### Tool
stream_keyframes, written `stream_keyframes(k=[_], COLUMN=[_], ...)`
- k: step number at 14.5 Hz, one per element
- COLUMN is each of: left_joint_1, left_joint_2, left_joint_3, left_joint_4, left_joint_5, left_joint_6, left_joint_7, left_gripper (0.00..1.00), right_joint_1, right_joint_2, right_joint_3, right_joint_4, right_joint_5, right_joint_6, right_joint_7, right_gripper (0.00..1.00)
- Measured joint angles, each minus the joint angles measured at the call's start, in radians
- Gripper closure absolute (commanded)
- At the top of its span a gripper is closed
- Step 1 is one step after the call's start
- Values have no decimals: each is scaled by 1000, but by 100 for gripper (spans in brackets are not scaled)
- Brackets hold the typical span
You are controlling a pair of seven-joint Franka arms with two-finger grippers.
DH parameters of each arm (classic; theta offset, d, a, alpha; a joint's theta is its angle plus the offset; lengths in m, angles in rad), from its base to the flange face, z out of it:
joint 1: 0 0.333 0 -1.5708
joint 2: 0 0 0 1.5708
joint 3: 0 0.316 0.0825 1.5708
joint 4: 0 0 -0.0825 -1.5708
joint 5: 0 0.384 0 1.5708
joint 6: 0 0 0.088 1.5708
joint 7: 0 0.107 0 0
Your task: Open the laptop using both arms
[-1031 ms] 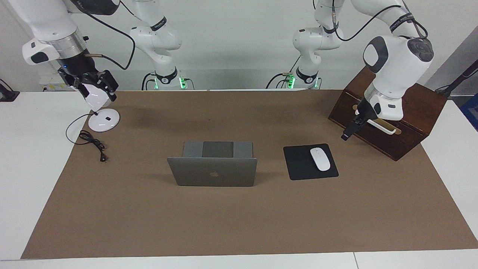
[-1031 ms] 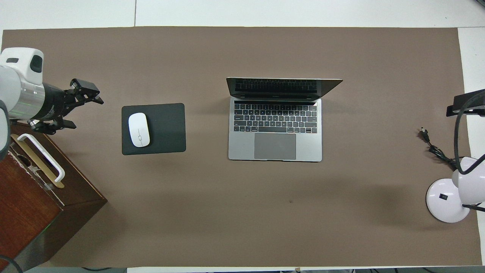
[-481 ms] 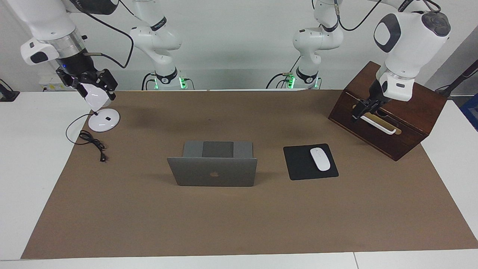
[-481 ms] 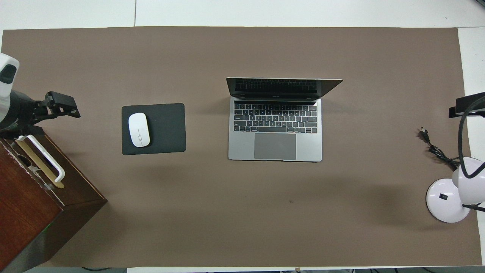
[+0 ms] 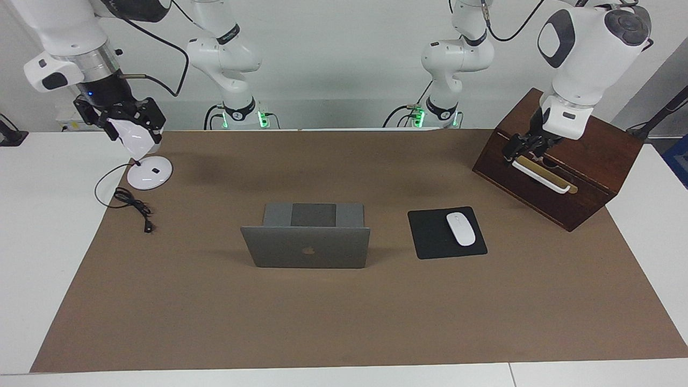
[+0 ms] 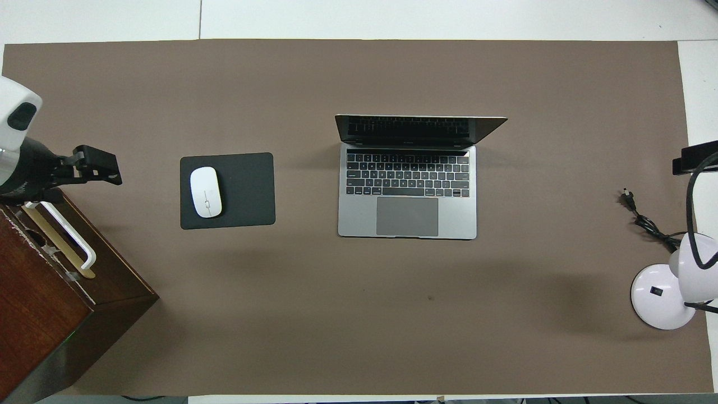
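Already the laptop [image 5: 306, 244] stands open mid-table, beside the mouse pad [image 5: 430, 234]. Left gripper [image 5: 524, 148], jaws spread, hangs over the wooden box [image 5: 591, 177]; right gripper [image 5: 121, 115] hangs over the lamp [image 5: 148, 172], its jaws open too.

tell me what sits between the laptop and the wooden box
The black mouse pad with a white mouse on it lies between the open laptop and the wooden box; the overhead view shows it best.

Laptop [image 5: 306, 252] showing matt metal, mouse [image 5: 460, 229] gleaming glossy plastic, box [image 5: 586, 177] shining polished dark wood.
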Motion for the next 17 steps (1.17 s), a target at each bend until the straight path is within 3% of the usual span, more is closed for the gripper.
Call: stream_keyframes(k=[4,17], left_joint_1=[-47,-25], left_joint_2=[2,-3], left_joint_3=[2,51], left_joint_4=[0,40], left_joint_5=[1,4], left_joint_6=[-7,-69], left_joint_7=[0,139], left_gripper=[0,0], right_joint_1=[0,0], right_joint_2=[0,0], right_joint_3=[0,-1], right_joint_4=[1,1], right_joint_5=[-4,-4], right_joint_6=[0,-30], right_joint_7=[-15,-15], right_gripper=[0,0])
